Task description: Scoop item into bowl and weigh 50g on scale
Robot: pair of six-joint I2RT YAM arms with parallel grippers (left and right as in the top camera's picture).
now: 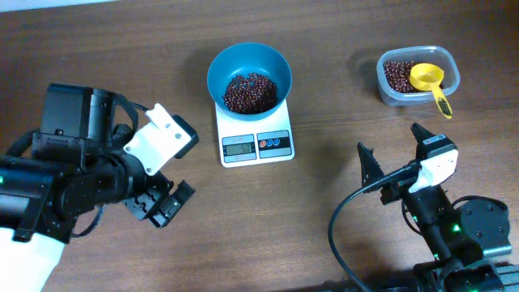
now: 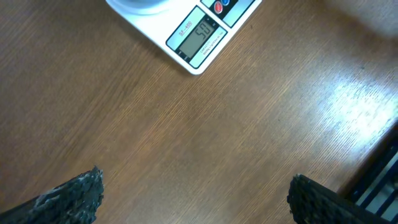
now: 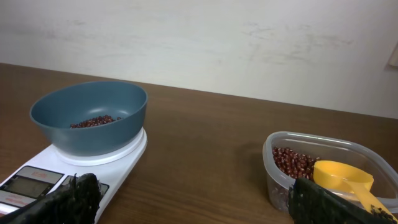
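Reading what looks like 50 on the scale (image 1: 257,138) under the bowl (image 1: 247,55) of beans (image 1: 250,92), we judge weighing finished, the left gripper (image 1: 165,203) and right gripper (image 1: 391,142) gaping wide, empty, so next we just keep clear.

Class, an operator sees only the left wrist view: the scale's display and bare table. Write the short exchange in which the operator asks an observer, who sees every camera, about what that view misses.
Operator: My view cuts off the scale. What's on it?
Observer: The blue bowl, with beans covering its bottom.
Operator: Where's the scoop?
Observer: It's yellow and lies in the clear tub, handle sticking out over the rim.
Operator: And the right hand?
Observer: Open and empty, clear of the tub.
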